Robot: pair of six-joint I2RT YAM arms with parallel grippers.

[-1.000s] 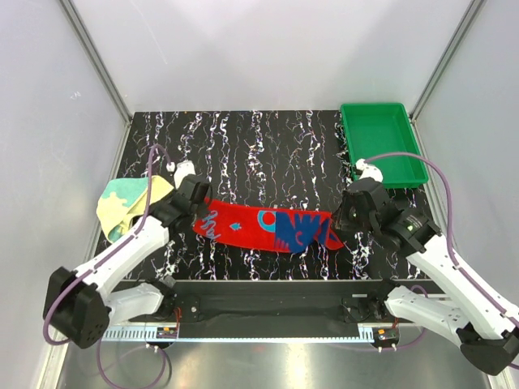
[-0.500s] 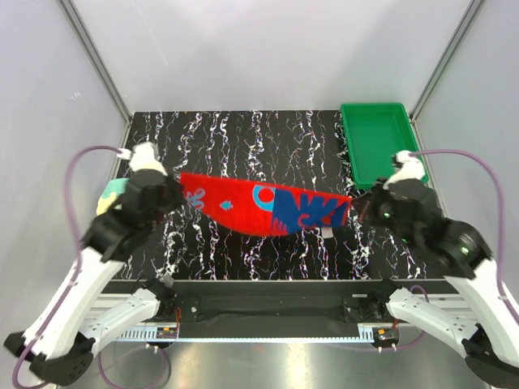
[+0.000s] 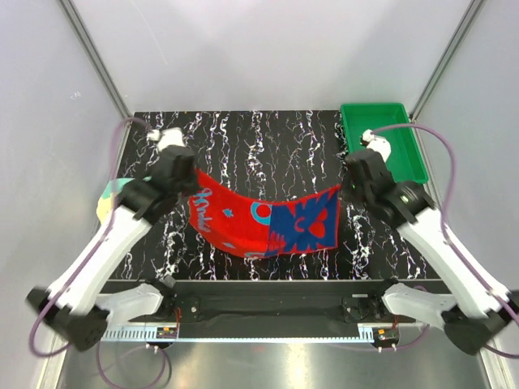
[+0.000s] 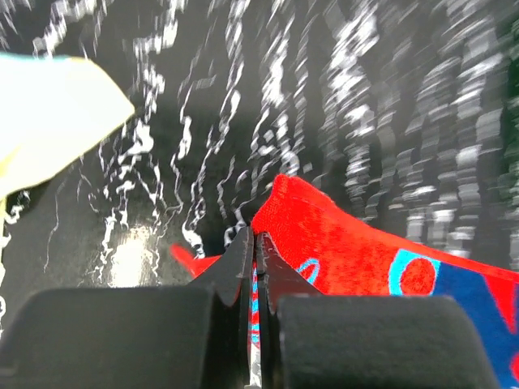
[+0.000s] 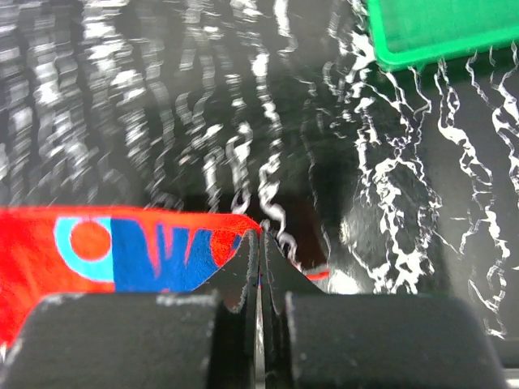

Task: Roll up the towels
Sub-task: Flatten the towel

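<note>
- The pale grey walls close in tight on three sides, so neither arm has much room to swing outward past its pincer.
- The black table with white marbling lies under both pincers. It looks smooth and flat, a fair surface for laying cloth out and rolling it.
- The red towel with blue blotches hangs spread between the two pincers, held by its two top corners and sagging in the middle. I can't tell whether its lower edge touches the table.
- I'd judge it light, limp and not slippery. It will droop wherever it isn't held, so the corners are the places to grip it.
- The green tray sits just beyond the right pincer, on its outer side.
- The pale yellow towel lies on the outer side of the left pincer, crumpled rather than rolled.
- The left gripper is pinched tight on the towel's left corner, red cloth showing between its fingers.
- The right gripper is clamped likewise on the right corner.
</note>
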